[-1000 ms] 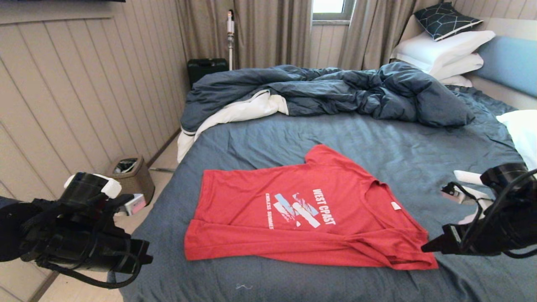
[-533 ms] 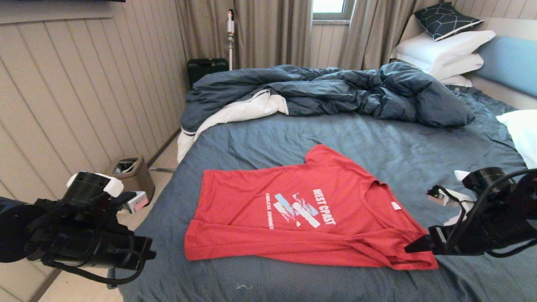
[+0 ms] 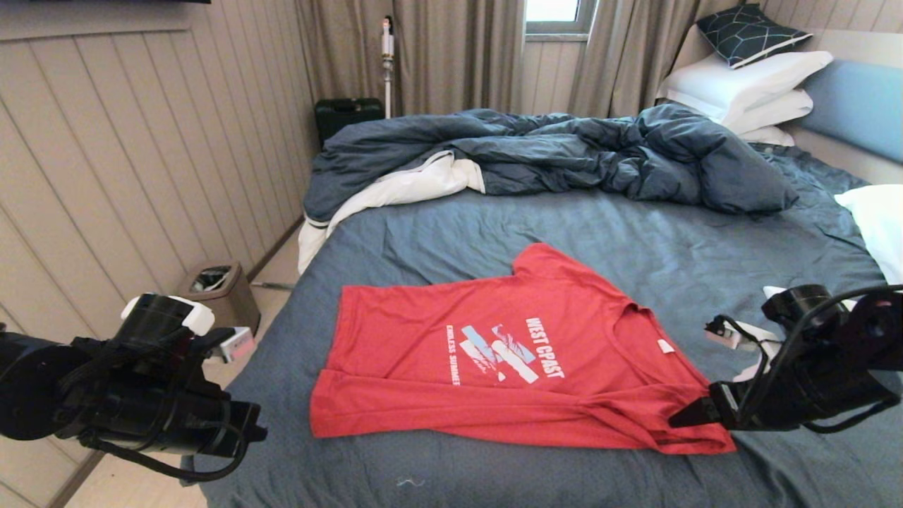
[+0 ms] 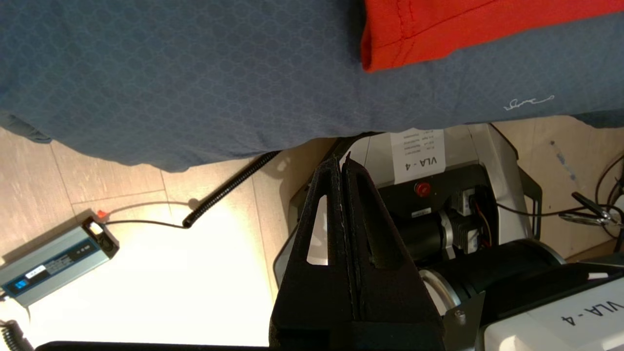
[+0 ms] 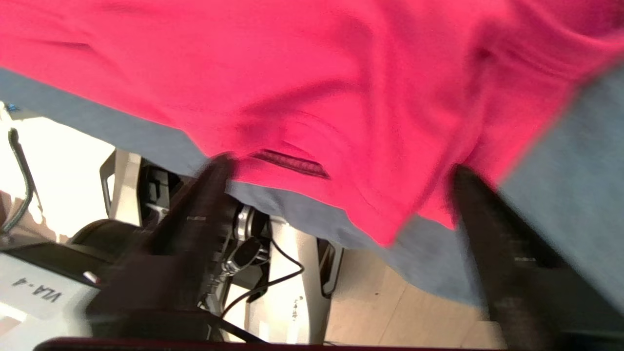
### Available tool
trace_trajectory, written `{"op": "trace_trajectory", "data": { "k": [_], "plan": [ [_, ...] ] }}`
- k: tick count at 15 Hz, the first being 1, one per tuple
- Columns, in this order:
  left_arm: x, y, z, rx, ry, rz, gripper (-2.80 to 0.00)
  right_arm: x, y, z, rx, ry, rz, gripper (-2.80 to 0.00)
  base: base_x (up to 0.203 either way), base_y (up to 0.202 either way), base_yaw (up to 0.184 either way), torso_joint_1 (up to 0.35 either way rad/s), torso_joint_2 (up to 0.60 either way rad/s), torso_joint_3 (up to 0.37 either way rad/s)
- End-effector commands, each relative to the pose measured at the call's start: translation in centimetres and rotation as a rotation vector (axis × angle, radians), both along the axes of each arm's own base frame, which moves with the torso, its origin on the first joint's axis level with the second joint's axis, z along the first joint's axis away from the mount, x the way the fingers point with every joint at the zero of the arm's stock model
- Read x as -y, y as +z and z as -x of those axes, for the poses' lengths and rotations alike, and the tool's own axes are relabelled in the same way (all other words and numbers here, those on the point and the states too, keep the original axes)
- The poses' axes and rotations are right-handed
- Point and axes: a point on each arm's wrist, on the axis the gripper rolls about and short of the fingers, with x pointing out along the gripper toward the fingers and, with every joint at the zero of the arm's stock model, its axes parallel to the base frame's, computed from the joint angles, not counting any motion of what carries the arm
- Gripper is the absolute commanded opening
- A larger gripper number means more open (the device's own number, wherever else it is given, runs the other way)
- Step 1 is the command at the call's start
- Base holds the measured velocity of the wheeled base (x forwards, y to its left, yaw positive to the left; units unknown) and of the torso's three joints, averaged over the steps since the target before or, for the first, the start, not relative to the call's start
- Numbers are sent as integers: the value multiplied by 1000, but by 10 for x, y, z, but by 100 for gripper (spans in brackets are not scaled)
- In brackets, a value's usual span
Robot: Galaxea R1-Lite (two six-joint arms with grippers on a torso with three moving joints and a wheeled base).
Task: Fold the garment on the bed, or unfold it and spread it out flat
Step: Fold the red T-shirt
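Since a second ago my right claw (image 3: 688, 415) has slid in from the bed's right side toward the garment (image 3: 494, 360), and its tip now sits over the near right sleeve; my left claw (image 3: 243, 430) has barely shifted, low off the bed's near left corner. From the head, the red T-shirt lies spread on the slate-blue bed (image 3: 600, 240), chest print up, with the rumpled dark duvet (image 3: 564, 152) well behind it. In the left wrist view my left claw (image 4: 342, 168) is pressed fully together, gripping nothing, off the mattress edge, with the shirt's hem corner (image 4: 390, 44) beyond. In the right wrist view my right claw (image 5: 341, 170) stands spread wide, its fingers (image 5: 214, 180) either side of the red sleeve (image 5: 341, 122), gripping nothing yet.
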Motion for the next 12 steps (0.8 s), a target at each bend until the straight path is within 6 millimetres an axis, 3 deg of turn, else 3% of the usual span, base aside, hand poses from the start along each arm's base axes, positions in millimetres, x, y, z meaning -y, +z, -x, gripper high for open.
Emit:
{"op": "trace_trajectory", "data": {
  "k": [1, 7, 12],
  "plan": [
    [0, -1, 0, -3, 0, 2, -280, -2, -2, -2, -8, 12, -5, -280, 0, 0, 0, 0, 0, 0],
    [0, -2, -1, -10, -6, 13, -280, -4, -8, -5, -26, 21, -7, -280, 0, 0, 0, 0, 0, 0],
    [1, -3, -3, -14, -12, 22, -280, 4, -2, 1, -6, -10, 4, -280, 0, 0, 0, 0, 0, 0]
  ]
}}
